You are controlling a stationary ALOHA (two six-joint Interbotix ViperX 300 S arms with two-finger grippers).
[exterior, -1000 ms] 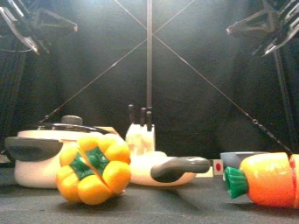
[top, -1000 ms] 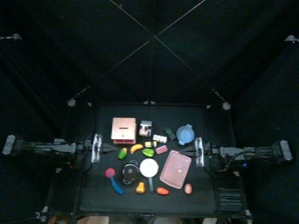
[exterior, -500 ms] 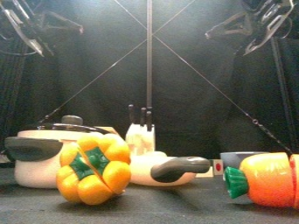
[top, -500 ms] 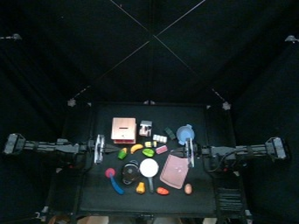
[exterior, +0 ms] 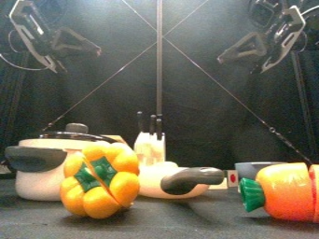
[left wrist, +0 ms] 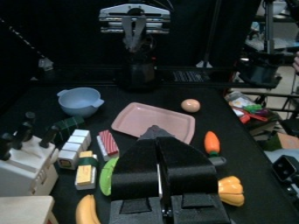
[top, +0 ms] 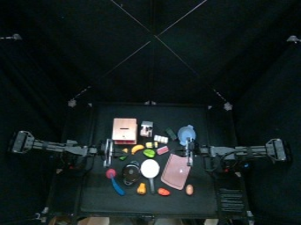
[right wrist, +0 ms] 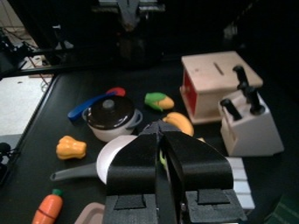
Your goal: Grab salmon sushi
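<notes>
Above the counter (top: pixel 88 204), my left tool (left wrist: pixel 163 156) and right tool (right wrist: pixel 165 149) hang closed, empty, sushi (left wrist: pixel 107 142) untouched.

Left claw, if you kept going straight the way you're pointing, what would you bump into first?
Probably the pink tray. The left claw is shut and aims across the table, with the tray right beyond its tips. Depth is hard to judge, so it might pass just above it toward the other arm.
</notes>
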